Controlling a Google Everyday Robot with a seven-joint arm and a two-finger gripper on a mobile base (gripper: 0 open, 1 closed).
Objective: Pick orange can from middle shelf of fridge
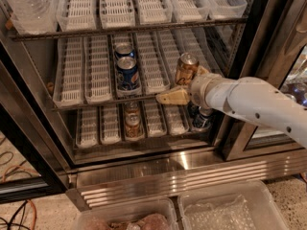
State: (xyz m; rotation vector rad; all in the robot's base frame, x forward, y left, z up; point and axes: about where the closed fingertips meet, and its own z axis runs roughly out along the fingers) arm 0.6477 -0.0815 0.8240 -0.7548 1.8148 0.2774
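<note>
The orange can (pixel 186 68) stands upright in a right-hand lane of the middle shelf (pixel 96 103) of the fridge (pixel 249 56). My gripper (pixel 188 84) reaches in from the right on a white arm and sits at the can's lower front. It is open. One beige finger (pixel 171 97) lies low and left of the can over the shelf's front rail. The other shows at the can's right side (pixel 203 71). The can stands on the shelf between them.
Two dark blue cans (pixel 127 73) stand in a middle lane of the same shelf. The lower shelf holds brown cans (pixel 133 123) and a dark can (pixel 201 120). Clear bottles (pixel 29 4) sit top left. Two clear bins (pixel 225 207) lie below the ribbed steel base (pixel 182 176).
</note>
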